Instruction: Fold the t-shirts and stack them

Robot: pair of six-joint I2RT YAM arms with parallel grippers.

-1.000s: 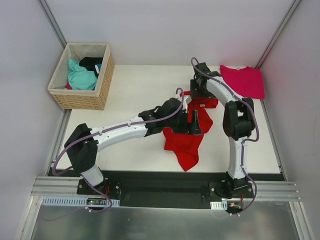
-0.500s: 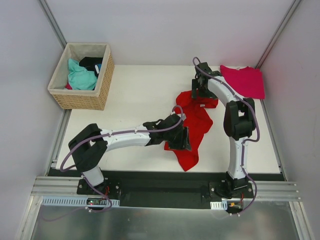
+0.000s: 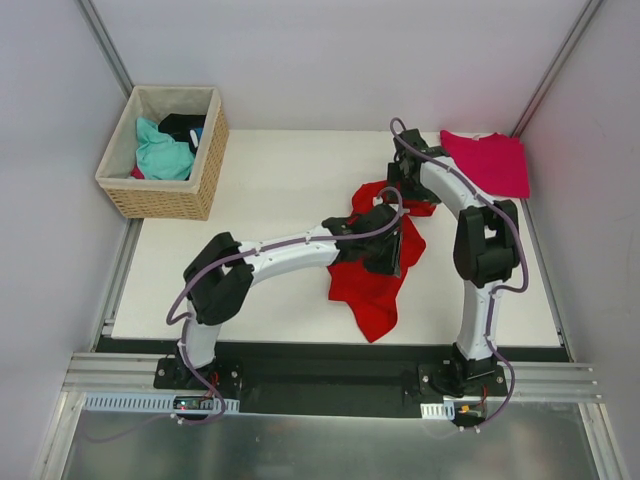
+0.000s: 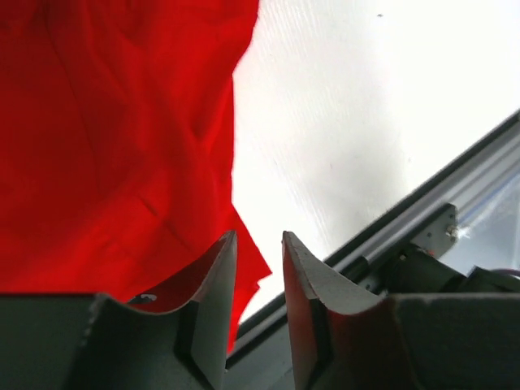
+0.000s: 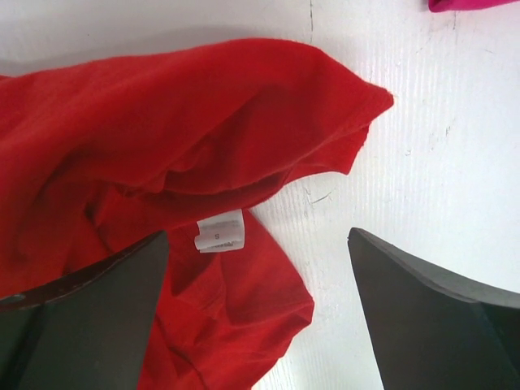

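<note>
White table [image 3: 270,190] seen from above, our left gripper [image 3: 392,250] has swung back over the crumpled red shirt [image 3: 372,290], pink shirt [image 3: 487,162] flat far right; its wrist view shows jaws narrowed to an empty slit; our right gripper [image 5: 258,236] gapes empty above the label [image 5: 219,231], so folding has barely begun

Bright, even overhead light; top view sharp, faint soft shadows on white rectangular desk [image 3: 280,190]. Left wrist view: desk blown out nr its near edge; bright red cloth t-shirt [image 4: 106,138] oversaturated, folds dark.

red t-shirt [image 3: 375,300]: crumpled, centre | pink t-shirt [image 3: 487,162]: flat, far right
</note>
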